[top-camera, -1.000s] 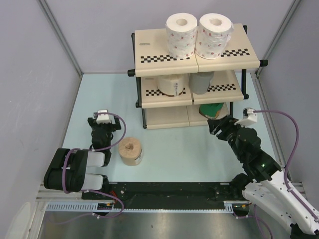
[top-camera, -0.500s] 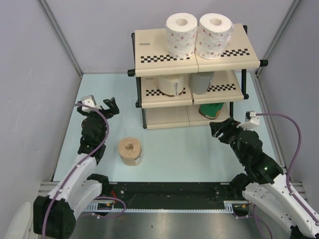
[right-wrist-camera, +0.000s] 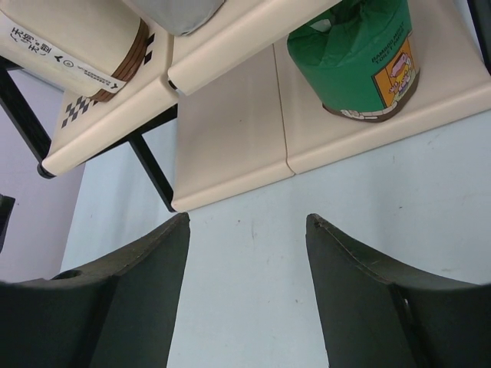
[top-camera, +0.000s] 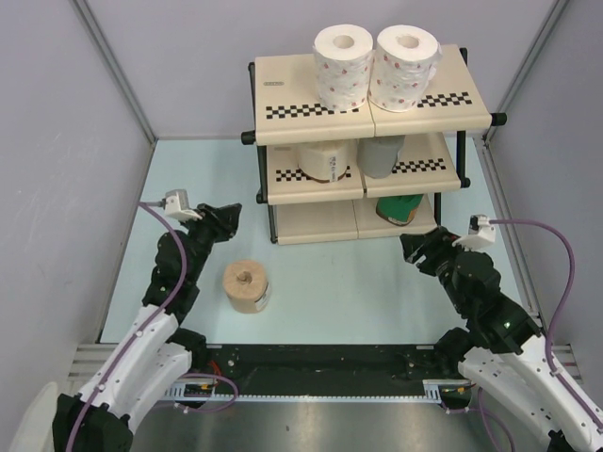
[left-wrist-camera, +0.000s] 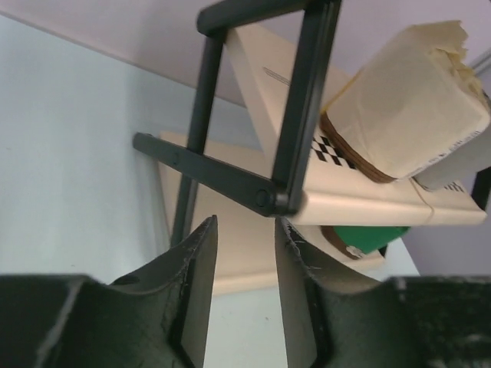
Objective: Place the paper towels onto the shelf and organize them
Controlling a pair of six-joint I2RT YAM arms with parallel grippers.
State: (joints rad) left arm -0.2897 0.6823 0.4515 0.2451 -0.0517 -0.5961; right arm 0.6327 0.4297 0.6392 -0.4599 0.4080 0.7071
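The shelf (top-camera: 292,80) stands at the back of the table. Two white red-dotted paper towels (top-camera: 341,64) (top-camera: 405,66) sit on its top tier. A cream roll (top-camera: 325,158) and a grey roll (top-camera: 381,155) share the middle tier, and a green roll (top-camera: 403,207) sits on the bottom tier. A tan-brown roll (top-camera: 247,285) stands on the table in front of the shelf's left end. My left gripper (top-camera: 229,217) hovers high up, behind and to the left of that roll, and points at the shelf's left post (left-wrist-camera: 299,115); its jaws are narrowly open and empty. My right gripper (top-camera: 412,247) is open and empty, just in front of the green roll (right-wrist-camera: 357,57).
Grey walls (top-camera: 75,141) close in the pale blue table (top-camera: 330,282) on the left, right and back. A black rail (top-camera: 320,363) runs along the near edge between the arm bases.
The left arm unfolded and swung its gripper right toward the shelf's left post, and its jaws narrowed. The right gripper drew back a little from the bottom tier.
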